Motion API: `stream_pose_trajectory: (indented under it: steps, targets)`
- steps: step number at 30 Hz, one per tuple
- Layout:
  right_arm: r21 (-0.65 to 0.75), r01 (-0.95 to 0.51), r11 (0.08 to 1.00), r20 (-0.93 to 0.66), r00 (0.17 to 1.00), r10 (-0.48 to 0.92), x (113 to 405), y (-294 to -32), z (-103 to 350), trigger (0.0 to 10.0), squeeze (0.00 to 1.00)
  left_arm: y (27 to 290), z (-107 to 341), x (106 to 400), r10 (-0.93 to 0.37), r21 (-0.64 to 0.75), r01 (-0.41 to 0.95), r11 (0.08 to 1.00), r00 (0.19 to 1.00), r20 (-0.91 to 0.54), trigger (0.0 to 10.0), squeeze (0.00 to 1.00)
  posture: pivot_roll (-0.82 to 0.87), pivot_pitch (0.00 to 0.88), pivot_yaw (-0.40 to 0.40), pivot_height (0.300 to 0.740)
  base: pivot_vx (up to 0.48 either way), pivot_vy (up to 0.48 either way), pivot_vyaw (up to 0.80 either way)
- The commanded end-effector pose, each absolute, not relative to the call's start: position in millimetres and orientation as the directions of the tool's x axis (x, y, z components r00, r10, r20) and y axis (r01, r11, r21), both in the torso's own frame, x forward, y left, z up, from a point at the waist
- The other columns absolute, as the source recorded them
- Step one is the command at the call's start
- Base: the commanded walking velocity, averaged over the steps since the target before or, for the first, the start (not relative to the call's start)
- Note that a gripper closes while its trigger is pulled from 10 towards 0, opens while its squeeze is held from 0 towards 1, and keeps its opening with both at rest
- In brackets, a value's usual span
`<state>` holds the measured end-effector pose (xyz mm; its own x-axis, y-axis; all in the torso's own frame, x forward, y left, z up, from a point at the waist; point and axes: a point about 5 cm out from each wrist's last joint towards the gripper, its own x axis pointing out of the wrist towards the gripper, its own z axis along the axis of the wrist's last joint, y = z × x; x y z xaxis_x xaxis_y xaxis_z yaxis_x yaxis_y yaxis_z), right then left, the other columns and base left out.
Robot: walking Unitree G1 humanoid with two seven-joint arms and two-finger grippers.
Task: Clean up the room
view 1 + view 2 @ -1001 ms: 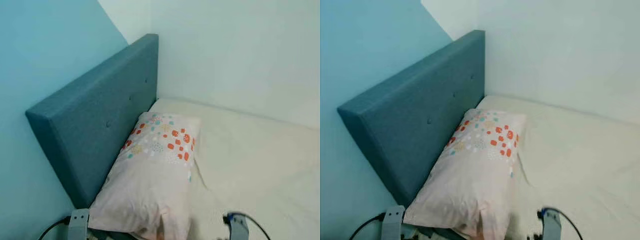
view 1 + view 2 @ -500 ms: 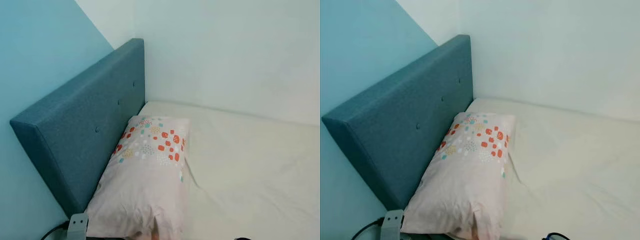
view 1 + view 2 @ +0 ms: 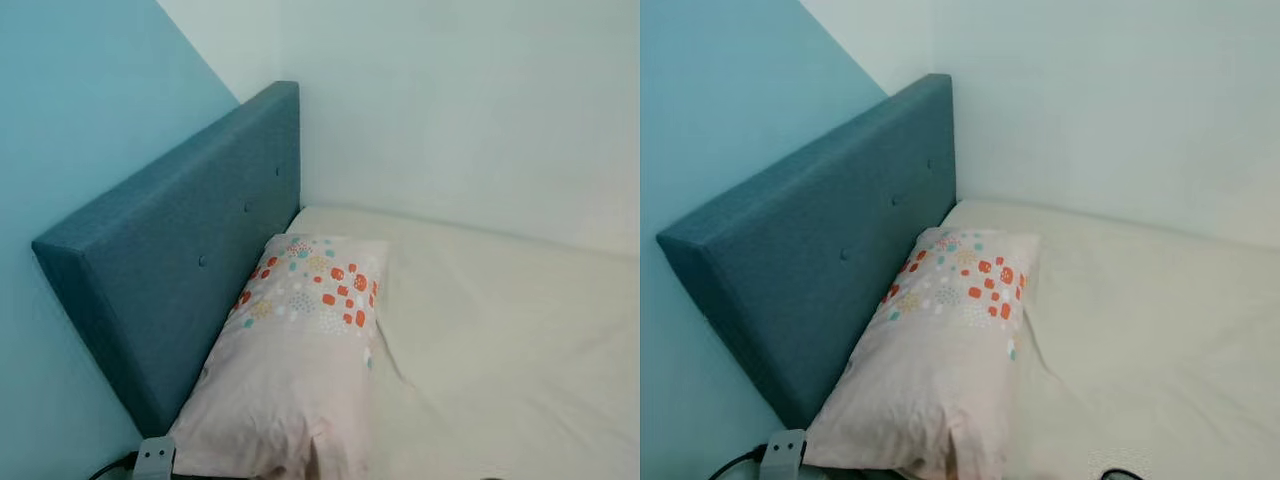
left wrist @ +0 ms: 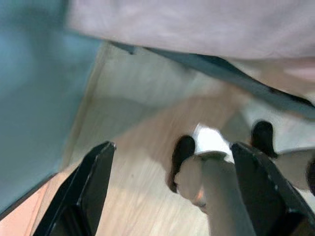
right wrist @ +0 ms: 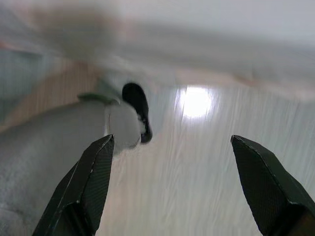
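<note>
In a pale-walled corner, a bed (image 3: 500, 340) carries a spotted pillow (image 3: 300, 350) lying against the teal headboard (image 3: 170, 270), while the left pincer (image 4: 170, 191) and right pincer (image 5: 170, 187) hang released above the floor (image 4: 133, 196).

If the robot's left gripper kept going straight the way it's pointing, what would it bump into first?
Probably the wooden floor. The left gripper is open and aimed down past the bed's edge; the robot's own leg lies near that line, so depth is uncertain.
</note>
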<state>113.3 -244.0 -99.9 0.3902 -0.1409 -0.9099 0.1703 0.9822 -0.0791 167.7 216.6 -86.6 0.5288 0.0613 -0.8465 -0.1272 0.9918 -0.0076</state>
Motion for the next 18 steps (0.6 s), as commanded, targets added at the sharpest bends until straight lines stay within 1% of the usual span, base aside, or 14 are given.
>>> stream_pose_trajectory:
  steps: [1, 4, 13, 15, 18]
  targets:
    - [-0.064, 0.200, 0.978, -0.919, 0.370, -0.136, 107.3, -243.1, -102.0, 10.0, 0.00, 217.9, -87.2, 166.2, 0.066, 0.000, -0.127, 0.992, 0.515, -0.855, 10.0, 0.00, -0.06, 0.000, -0.043, 0.737, 0.000, 0.000, -0.77]
    - [-0.057, 0.196, 0.979, -0.924, 0.360, -0.126, 103.9, -241.6, -103.3, 10.0, 0.00, 220.5, -86.7, 166.2, 0.085, 0.030, -0.114, 0.993, 0.515, -0.853, 10.0, 0.00, -0.06, 0.000, -0.040, 0.737, 0.000, 0.000, -0.78]
    - [-0.062, 0.187, 0.980, -0.929, 0.349, -0.125, 99.7, -241.1, -104.5, 10.0, 0.00, 222.2, -87.2, 164.0, 0.081, 0.031, -0.107, 0.994, 0.508, -0.858, 10.0, 0.00, -0.07, 0.000, -0.037, 0.737, 0.000, 0.000, -0.78]
    - [-0.066, 0.184, 0.981, -0.927, 0.353, -0.128, 100.5, -241.7, -104.1, 10.0, 0.00, 222.4, -87.5, 163.2, 0.076, 0.028, -0.101, 0.994, 0.504, -0.861, 10.0, 0.00, -0.07, 0.000, -0.037, 0.737, 0.000, -0.414, -0.70]
    - [-0.064, 0.189, 0.980, -0.925, 0.358, -0.129, 102.5, -242.4, -103.4, 10.0, 0.00, 222.4, -87.9, 162.6, 0.078, 0.028, -0.107, 0.994, 0.502, -0.862, 10.0, 0.00, -0.07, 0.000, -0.037, 0.737, 0.000, -0.480, 0.00]
